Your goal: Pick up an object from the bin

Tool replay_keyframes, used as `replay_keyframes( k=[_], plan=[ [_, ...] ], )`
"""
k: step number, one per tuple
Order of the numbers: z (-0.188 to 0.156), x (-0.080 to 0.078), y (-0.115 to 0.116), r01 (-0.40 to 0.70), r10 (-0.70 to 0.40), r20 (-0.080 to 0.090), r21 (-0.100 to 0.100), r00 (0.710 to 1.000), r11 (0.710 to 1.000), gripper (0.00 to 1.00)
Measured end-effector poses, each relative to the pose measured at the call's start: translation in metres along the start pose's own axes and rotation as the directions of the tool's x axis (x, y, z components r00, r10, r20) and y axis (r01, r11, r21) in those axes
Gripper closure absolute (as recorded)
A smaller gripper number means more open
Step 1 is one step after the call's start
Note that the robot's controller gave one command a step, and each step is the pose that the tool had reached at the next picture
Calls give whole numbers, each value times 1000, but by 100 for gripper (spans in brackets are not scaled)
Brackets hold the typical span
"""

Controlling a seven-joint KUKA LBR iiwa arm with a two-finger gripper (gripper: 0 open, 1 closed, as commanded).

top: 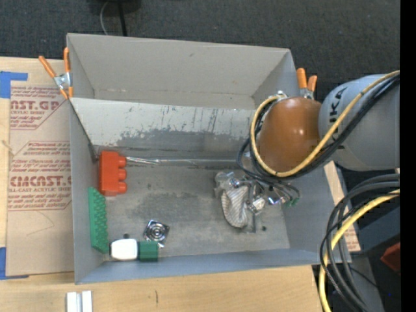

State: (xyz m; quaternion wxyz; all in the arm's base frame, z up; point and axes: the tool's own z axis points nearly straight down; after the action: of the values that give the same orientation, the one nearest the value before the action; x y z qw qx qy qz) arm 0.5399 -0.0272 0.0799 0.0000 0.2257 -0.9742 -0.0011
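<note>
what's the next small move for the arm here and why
Probably a small straight lift, to see whether the thing comes along. The gripper is low in the right half of the bin, right at a grey-white ribbed thing; whether it grips it is unclear. The orange block and green brick lie far left, out of the way.

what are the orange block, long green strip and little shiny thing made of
Orange block: likely moulded plastic, smooth, even colour, rounded studs. Long green strip: likely plastic too, studded like a toy brick. Small shiny thing: probably metal or foil, judging by its silvery glints.
</note>
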Motion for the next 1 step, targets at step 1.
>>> replay_keyframes(
  k=[1],
  plan=[
    [4, 0, -8, 191, -191, 1, 3, 982, 982, 0]
  ],
)
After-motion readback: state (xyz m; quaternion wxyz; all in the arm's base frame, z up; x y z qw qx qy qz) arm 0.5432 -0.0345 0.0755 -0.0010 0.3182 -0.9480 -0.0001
